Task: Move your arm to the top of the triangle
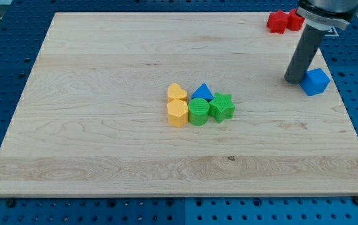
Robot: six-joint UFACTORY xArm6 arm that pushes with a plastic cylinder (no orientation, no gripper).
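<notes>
My tip (293, 80) rests on the wooden board (104, 75) near the view's right edge, in the upper half, at the bottom end of a straight dark rod that rises toward the view's top right corner into the arm's housing. The rod carries nothing and has no jaws to open or close (it is a plain pusher), and its end sits just beside a blue cube (315, 81), which lies immediately to the view's right of it, close enough that I cannot tell whether they touch. The blue triangle (202, 92) lies well apart from my tip, toward the view's left and a little lower, near the middle of the board. It belongs to a tight cluster: a yellow heart (177, 93) stands just to its left, a yellow hexagon (178, 113) sits below that one, a green cylinder (198, 111) sits directly below the triangle and touches it, and a green star (221, 107) lies at the triangle's lower right, pressed against the cylinder. Two red blocks (285, 21) sit together at the board's top right, partly hidden behind the arm, their shapes hard to make out. The board lies on a blue perforated table (16, 75).
</notes>
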